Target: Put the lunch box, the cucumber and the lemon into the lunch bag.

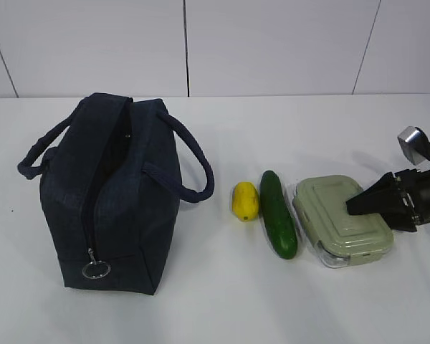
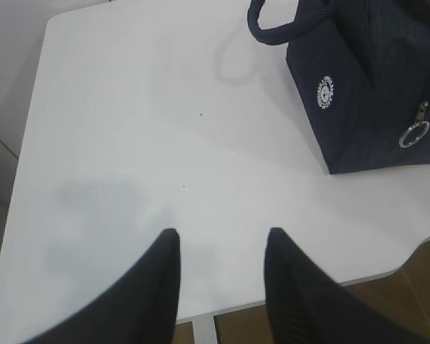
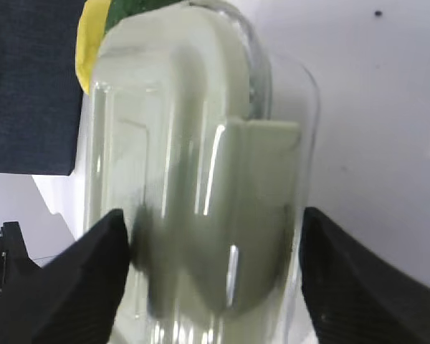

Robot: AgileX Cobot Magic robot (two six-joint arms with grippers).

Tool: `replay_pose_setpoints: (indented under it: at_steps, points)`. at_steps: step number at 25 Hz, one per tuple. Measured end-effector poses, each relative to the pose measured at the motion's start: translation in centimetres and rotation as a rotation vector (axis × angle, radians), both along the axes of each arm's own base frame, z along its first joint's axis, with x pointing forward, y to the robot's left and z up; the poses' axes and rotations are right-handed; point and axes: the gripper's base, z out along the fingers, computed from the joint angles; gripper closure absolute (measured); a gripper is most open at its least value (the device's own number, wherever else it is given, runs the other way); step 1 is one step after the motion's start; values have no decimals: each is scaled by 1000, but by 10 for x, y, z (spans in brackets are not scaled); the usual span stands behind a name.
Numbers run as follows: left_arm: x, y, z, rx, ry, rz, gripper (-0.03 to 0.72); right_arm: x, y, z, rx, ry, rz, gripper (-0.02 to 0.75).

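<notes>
Cucumber (image 1: pixel 278 214) lies lengthwise front-to-back — between lemon (image 1: pixel 245 201) and lunch box (image 1: pixel 342 220).

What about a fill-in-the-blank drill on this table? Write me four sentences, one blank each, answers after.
1. Between the lemon and the lunch box lies the ____.
2. The left gripper is open and holds ____.
3. The right gripper has a finger on either side of the ____.
4. The lunch bag stands with its top zipper ____.

Missing words: cucumber; nothing; lunch box; open.

white table (image 1: pixel 222 301): bag (image 1: pixel 111 208), lemon (image 1: pixel 244 201), cucumber (image 1: pixel 278 213), box (image 1: pixel 337 215)
</notes>
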Motion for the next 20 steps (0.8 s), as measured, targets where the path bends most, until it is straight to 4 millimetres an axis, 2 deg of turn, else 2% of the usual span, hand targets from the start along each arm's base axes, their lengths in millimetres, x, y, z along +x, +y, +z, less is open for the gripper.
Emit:
replay_pose_setpoints:
  at_steps: [7, 20]
  points:
    - [0, 0, 0, 0, 0, 0, 421, -1, 1, 1, 18, 6, 11, 294]
    - [0, 0, 0, 0, 0, 0, 421, -1, 1, 2, 25, 14, 4, 337]
